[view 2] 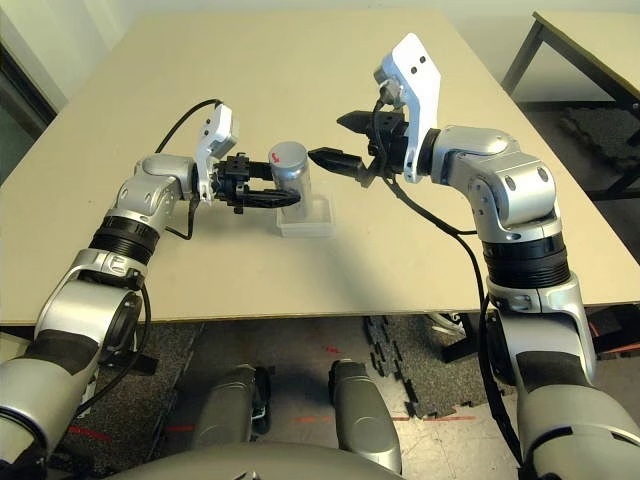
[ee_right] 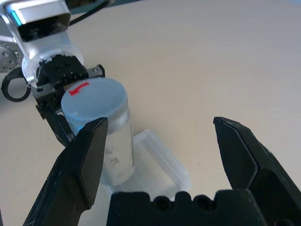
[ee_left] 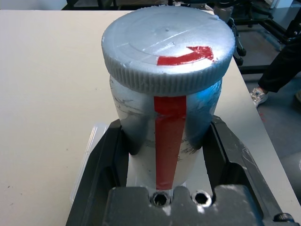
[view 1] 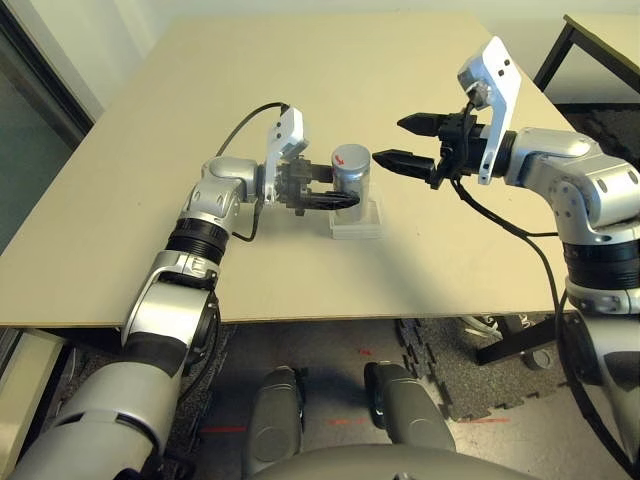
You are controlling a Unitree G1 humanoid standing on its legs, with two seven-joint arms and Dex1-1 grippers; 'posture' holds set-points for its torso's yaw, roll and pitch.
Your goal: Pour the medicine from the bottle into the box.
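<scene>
Beige counter (view 1: pixel 150 200), dark floor mats (view 1: pixel 480 380) below. Left pincer (view 1: pixel 335 192) grips capped bottle (view 1: pixel 351 172) upright over box (view 1: pixel 357 220). Right pincer (view 1: pixel 412 141) spread wide, just beside bottle.

Arms: silver, rounded metallic shells, each with a black ribbed ring between segments.
Wrist mounts: a white angular plate stands above each wrist; the one seen in the right wrist view carries a small blue-lit patch.
Cables: a black cable loops from each wrist mount back along the forearm.
Left tool (view 1: pixel 335 187): two black fingers on a black toothed block, with two round screw holes in the base between them.
Right tool (view 1: pixel 407 141): two black fingers, tapering to points.
</scene>
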